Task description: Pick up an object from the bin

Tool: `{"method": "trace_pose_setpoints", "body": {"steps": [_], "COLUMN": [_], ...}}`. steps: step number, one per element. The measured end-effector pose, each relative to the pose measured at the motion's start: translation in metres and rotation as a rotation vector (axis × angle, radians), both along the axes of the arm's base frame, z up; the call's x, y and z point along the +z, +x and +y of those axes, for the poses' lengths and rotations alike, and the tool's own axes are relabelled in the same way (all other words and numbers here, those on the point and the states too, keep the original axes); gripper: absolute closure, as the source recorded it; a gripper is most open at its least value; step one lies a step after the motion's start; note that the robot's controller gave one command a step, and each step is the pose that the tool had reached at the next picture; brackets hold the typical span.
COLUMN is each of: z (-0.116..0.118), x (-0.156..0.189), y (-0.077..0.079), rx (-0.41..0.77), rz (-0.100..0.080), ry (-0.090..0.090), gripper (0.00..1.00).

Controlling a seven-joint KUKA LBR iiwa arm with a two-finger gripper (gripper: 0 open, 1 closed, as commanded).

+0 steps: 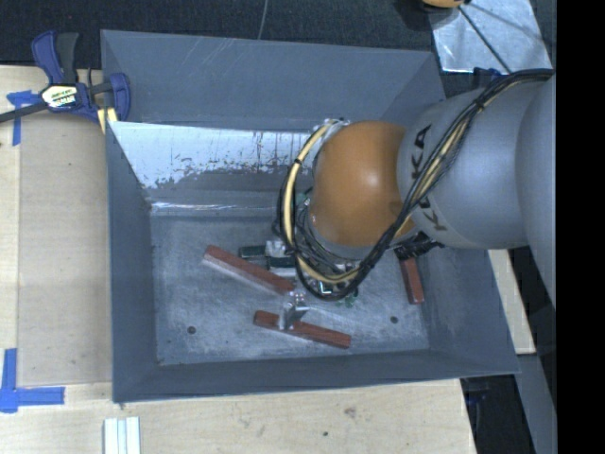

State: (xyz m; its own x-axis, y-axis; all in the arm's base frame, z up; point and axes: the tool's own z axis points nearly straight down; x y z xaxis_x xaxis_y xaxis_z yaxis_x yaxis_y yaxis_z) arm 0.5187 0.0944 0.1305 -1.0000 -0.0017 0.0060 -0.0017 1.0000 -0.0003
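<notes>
One KUKA-lettered arm [492, 178] above brown stick [331, 337]

Dim overall, lit from above. Pale bright band across bin's back wall [217, 149], w/ streaky glare just below. Mid-grey & even on bin floor [189, 291] at left; darker shadow under orange cover [354, 187] & to its right. Soft highlight atop cover, broad sheen along silver arm [492, 178]. Hard white glare off shiny sheet [492, 17] top right; near-black, unlit bkgd up top
</notes>
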Motion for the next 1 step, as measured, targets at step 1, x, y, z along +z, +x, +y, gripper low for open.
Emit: {"method": "trace_pose_setpoints", "body": {"steps": [1], "z": [-0.0004], "x": [0.0043], "y": [0.0021], "rx": [-0.002], "rz": [-0.008], "ry": [0.001], "gripper": [0.00]}}
